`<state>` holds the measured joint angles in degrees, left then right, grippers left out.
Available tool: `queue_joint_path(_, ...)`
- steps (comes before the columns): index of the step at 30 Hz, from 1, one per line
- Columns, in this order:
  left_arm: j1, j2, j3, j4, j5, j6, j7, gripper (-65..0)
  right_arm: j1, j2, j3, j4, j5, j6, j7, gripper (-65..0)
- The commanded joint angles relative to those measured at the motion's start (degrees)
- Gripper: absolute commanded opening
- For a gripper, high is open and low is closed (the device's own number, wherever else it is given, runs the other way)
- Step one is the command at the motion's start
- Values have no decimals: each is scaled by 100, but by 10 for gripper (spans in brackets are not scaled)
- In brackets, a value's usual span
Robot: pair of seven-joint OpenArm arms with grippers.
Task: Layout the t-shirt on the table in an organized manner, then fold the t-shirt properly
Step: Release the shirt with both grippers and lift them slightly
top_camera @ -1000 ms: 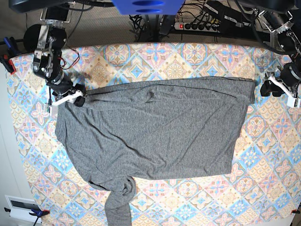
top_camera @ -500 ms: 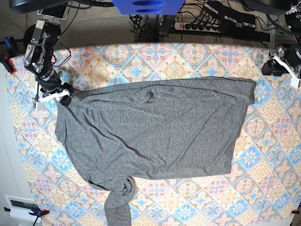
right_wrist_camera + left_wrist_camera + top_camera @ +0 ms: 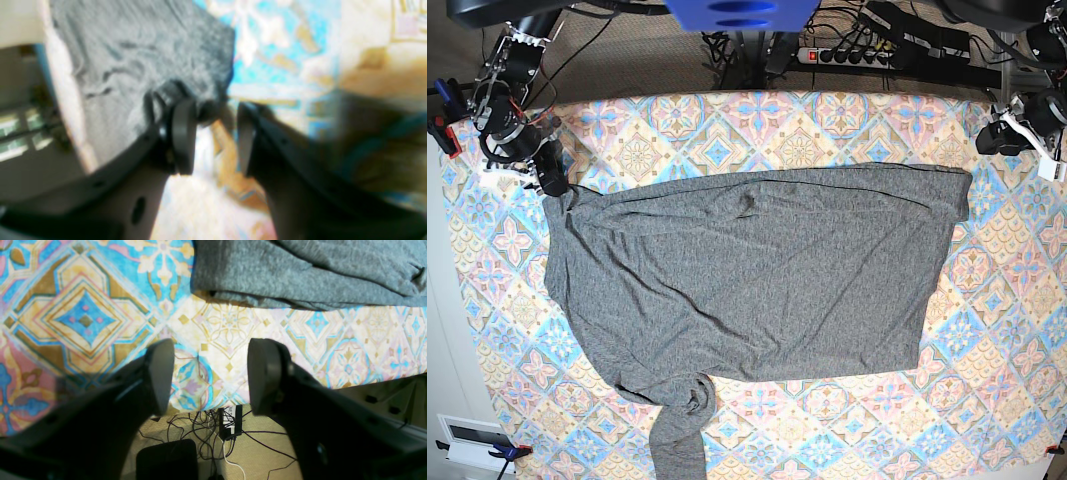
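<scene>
The dark-grey t-shirt [image 3: 757, 280] lies spread across the middle of the patterned table [image 3: 827, 420]. One long sleeve [image 3: 677, 430] is bunched and trails toward the front edge. My right gripper [image 3: 552, 182] is at the shirt's far-left corner. In the blurred right wrist view the gripper [image 3: 210, 116] is still open, with bunched grey fabric [image 3: 133, 60] at its tips. My left gripper [image 3: 987, 140] hovers at the far right, apart from the shirt. In the left wrist view it [image 3: 210, 373] is open and empty over the table edge, with the shirt's folded edge [image 3: 300, 273] ahead of it.
A power strip with cables [image 3: 847, 55] lies on the floor behind the table, and cables [image 3: 227, 426] show below the edge in the left wrist view. Clamps [image 3: 442, 130] hold the cloth at the left edge. A white box [image 3: 472, 440] sits at the lower left.
My right gripper has moved left and toward the far edge. My left gripper has moved from the shirt's right corner toward the far right edge.
</scene>
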<state>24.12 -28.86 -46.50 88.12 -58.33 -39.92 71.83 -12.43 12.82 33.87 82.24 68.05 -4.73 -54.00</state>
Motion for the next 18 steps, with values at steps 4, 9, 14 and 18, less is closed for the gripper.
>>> queue_joint_path(4, -8, -125, -58, 72, -80, -8, -93, -304, 25, 94, 20, -123, 346, 20, -20, -445)
queue_joint_path(9, -8, -116, -58, 72, -80, -8, -111, -304, 25, 94, 20, -281, 355, 20, -20, -445)
queue_joint_path(14, -8, -116, -49, 72, -71, -8, -120, -304, 25, 94, 20, -281, 355, 20, -20, -469)
queue_joint_path(18, -16, -116, -49, 72, -18, -8, -128, -304, 25, 94, 11, -281, 355, 20, -2, -629)
